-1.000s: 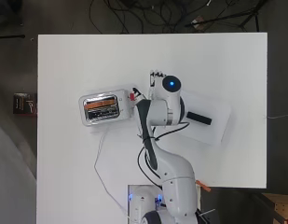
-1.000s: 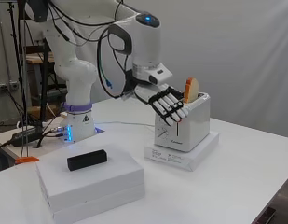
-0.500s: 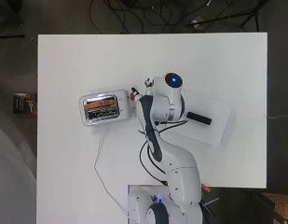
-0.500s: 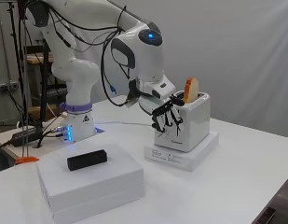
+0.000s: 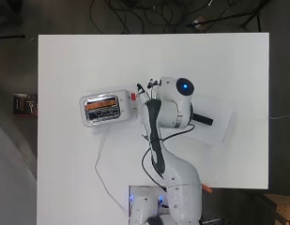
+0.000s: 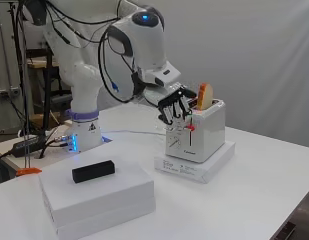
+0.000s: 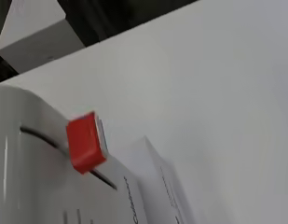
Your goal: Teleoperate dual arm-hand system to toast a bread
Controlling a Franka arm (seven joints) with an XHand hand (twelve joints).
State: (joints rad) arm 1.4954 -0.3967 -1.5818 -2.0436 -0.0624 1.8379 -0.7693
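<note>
One slice of bread (image 6: 204, 96) is standing upright in a slot of the white toaster (image 6: 199, 131), which is sitting on a flat white box (image 6: 196, 164) near the middle of the white table (image 6: 254, 200). The hand (image 6: 175, 104) is hanging at the toaster's lever end, fingers curled downward just above the red lever (image 6: 191, 127), holding nothing. A black block (image 6: 93, 170) is lying on a second white box (image 6: 96, 195) nearer the arm's base.

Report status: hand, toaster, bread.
Hand curled, empty, at the toaster by its red lever. Lever not pressed down. Bread slice stands high in the slot. Nothing in the way.
</note>
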